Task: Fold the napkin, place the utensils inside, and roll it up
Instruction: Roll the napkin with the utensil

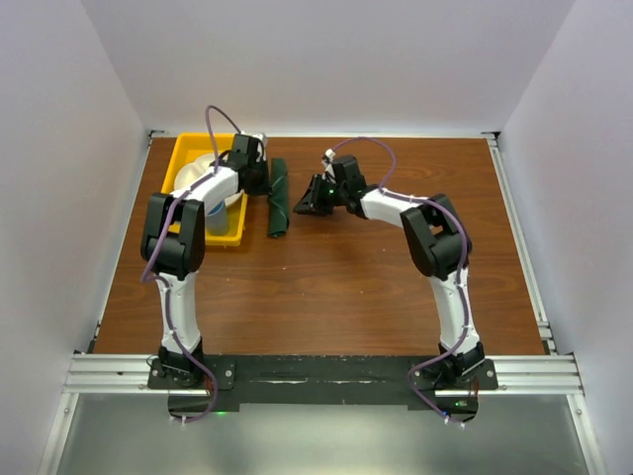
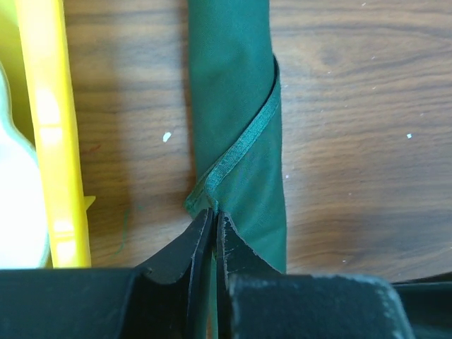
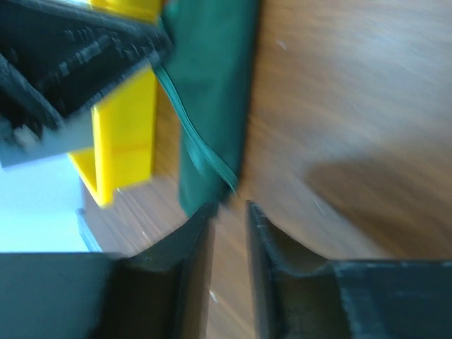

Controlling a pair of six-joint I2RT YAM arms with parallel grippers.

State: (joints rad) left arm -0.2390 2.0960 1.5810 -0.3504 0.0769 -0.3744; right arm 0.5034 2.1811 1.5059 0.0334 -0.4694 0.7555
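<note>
Left hand (image 2: 214, 213) pinched closed, right hand (image 3: 229, 206) narrowly parted, both arms outstretched

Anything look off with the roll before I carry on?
Only the wrap: the napkin is rolled beside the yellow tray, but its hemmed edge crosses the roll on a slant, leaving a loose corner where the left gripper pinches it. I cannot see the utensils. Nothing spilled or damaged.

rolled napkin (image 2: 236, 106), left gripper (image 2: 214, 217) pinching edge

brown wooden table (image 1: 346, 287); rolled green napkin (image 1: 279, 203) lies on it beside yellow tray (image 1: 188, 148), apparently just apart.
</note>
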